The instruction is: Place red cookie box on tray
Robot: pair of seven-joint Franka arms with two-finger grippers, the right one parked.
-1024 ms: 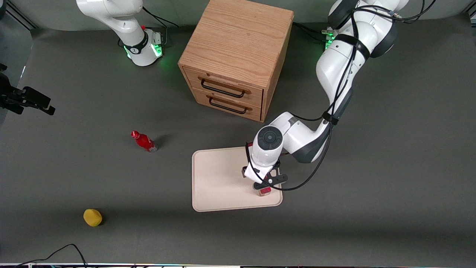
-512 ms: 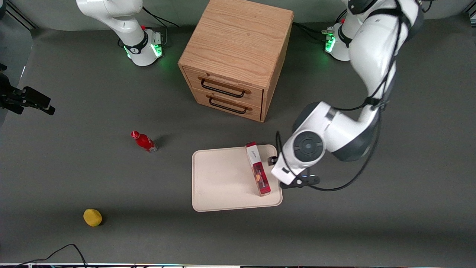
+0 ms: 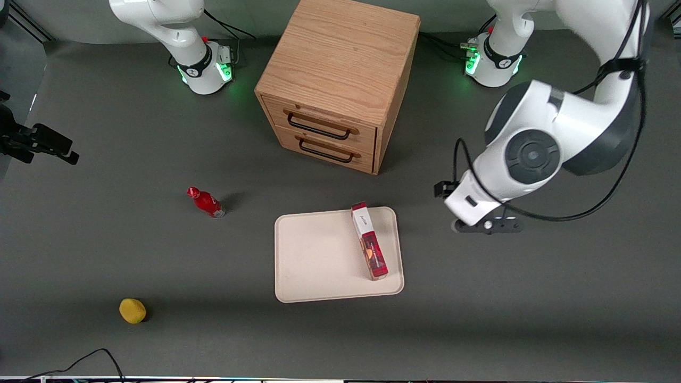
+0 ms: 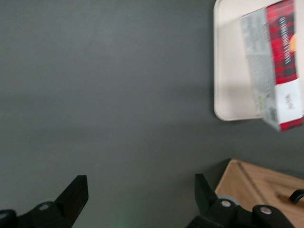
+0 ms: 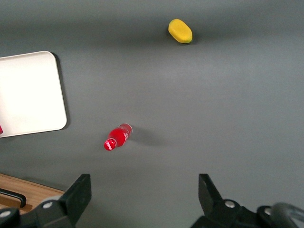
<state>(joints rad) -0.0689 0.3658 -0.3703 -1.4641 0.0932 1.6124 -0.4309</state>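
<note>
Gray table [image 3: 532, 298], red cookie box [image 3: 369, 241] on tray [image 3: 319, 260], gripper [image 4: 141, 202] raised, spread

Cream tray [image 5: 33, 95] lying on the dark grey table [image 5: 213, 95], a sliver of red cookie box [image 5: 1, 129] showing at its edge, small red bottle [image 5: 117, 137] lying nearby, yellow lemon-like object [image 5: 180, 31] resting well apart, wooden drawer cabinet [image 5: 19, 197] corner peeking in.

Wooden drawer cabinet [image 3: 335, 80], red bottle [image 3: 206, 202], yellow object [image 3: 132, 310]
</note>
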